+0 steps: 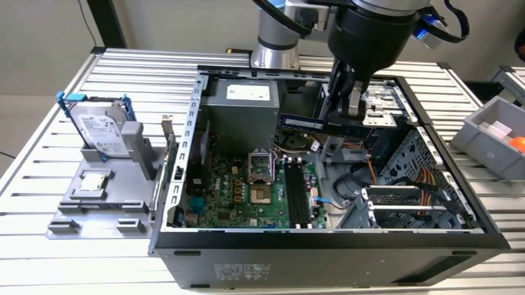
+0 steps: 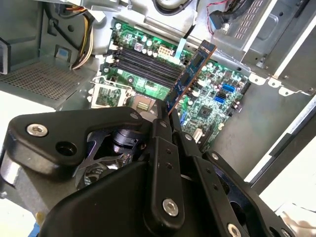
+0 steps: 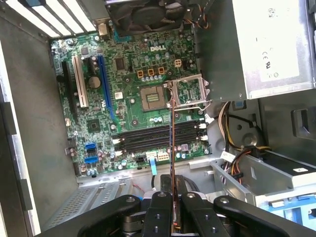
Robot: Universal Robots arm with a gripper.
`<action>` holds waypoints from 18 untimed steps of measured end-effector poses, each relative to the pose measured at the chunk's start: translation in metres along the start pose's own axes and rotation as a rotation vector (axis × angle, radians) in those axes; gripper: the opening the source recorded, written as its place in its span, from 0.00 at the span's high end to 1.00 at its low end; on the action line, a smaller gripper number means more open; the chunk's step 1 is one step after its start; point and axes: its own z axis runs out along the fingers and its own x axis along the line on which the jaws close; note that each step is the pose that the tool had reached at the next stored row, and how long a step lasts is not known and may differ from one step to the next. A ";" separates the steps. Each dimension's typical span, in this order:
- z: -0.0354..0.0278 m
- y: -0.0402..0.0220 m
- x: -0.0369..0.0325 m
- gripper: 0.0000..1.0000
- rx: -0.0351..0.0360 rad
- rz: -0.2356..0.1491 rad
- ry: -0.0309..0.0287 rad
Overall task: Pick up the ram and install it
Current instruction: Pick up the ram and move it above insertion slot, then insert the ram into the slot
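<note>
Gripper (image 1: 348,121) jaws pinch ram (image 1: 302,121) high over motherboard (image 1: 233,190), stick crosswise to memory slots (image 1: 297,195). Judgement: align with slot, keep level, seat evenly.

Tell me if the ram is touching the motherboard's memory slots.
Apart. The exterior view shows the ram held high in the claw, well above the memory slots on the case floor.

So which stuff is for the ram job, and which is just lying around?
For the job: ram, held in the tool; slots on the motherboard.
Just lying around: hard drive, chip, bin.
</note>
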 end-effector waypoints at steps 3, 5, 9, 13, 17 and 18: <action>0.0000 0.0000 0.0000 1.00 0.0001 0.002 0.0000; 0.0000 0.0000 0.0000 1.00 0.0002 0.003 -0.0001; 0.0000 0.0000 0.0000 1.00 0.0002 0.005 -0.0001; 0.0000 0.0000 0.0000 1.00 0.0004 0.008 -0.0002; 0.0000 0.0000 0.0000 1.00 0.0005 0.010 -0.0001; 0.0000 0.0000 0.0000 1.00 0.0005 0.011 -0.0002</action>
